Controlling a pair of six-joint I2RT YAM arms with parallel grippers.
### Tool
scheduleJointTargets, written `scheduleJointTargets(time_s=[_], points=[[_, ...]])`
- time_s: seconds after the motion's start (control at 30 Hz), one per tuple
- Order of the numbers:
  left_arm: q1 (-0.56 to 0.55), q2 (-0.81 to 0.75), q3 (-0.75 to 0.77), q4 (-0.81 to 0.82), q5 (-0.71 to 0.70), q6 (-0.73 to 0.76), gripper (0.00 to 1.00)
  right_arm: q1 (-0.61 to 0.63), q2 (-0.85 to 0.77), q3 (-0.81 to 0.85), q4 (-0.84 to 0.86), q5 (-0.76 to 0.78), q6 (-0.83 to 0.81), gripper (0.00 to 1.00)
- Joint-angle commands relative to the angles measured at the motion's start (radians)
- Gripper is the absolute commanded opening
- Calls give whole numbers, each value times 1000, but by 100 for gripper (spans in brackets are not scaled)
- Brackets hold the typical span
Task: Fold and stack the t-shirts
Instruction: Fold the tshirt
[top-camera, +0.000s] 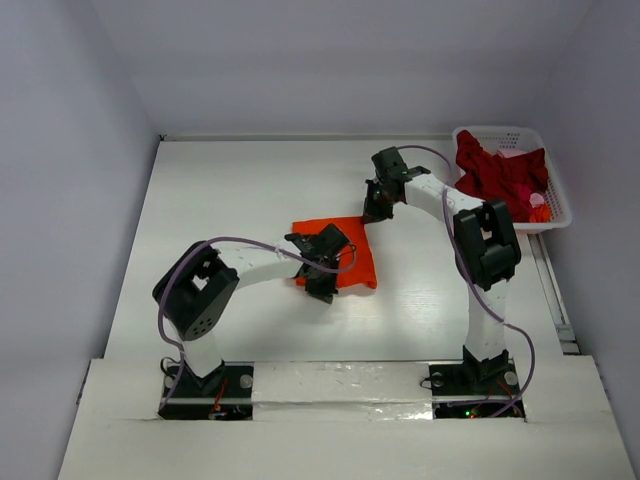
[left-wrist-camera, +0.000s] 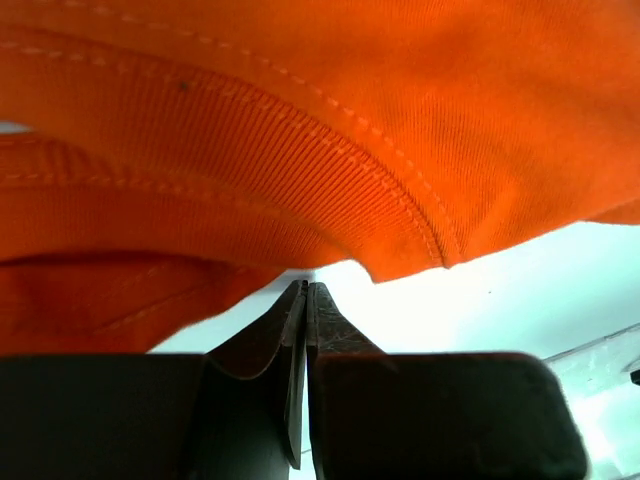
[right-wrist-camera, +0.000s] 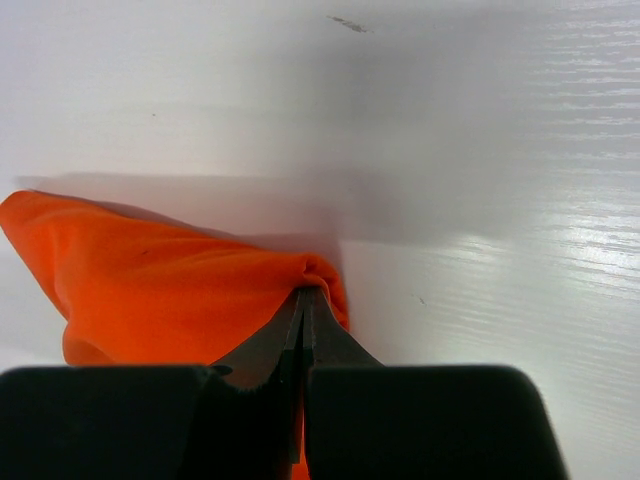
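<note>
I have the orange t-shirt (top-camera: 352, 262) lying folded small near the middle of the surface (top-camera: 220, 200), well apart from every edge. The right fingers (right-wrist-camera: 285, 335) are pressed together on a puckered corner of it, at its upper right in the top view, with bare white surface beyond. The left fingers (left-wrist-camera: 290, 320) are also closed flat against each other at the shirt's lower left. Their tips sit right at the cloth's edge below the ribbed collar (left-wrist-camera: 250, 160), and I cannot tell whether any fabric is caught. The crimson t-shirts (top-camera: 495, 175) are heaped in the white basket (top-camera: 560, 205) at the upper right, against the surface's right edge. Open room lies to the left and along the top of the frame, up to the walls (top-camera: 70, 150).
</note>
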Motion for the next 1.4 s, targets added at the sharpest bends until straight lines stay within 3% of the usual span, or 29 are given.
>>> scheduleJointTargets(time_s=[0.0,0.3,0.57,0.77,1.1,1.37], points=[[-4,-80,25,-48,-17,-6,0,-6,-31,53,-6,21,-10,0],[-4,-246,177,-174,-211,-75,0,-6,-37,44,-5,20,-10,0],[94,-233,50,-88,-319,-88,0,-6,-44,36,-2,20,-8,0],[115,-192,37,9,-399,-91,0,-6,-54,22,3,18,-8,0],[151,-82,63,29,-391,-69,0,-6,-58,27,-2,23,-10,0],[151,-184,-24,-37,-379,-117,0,-6,-57,36,-8,26,-13,0]])
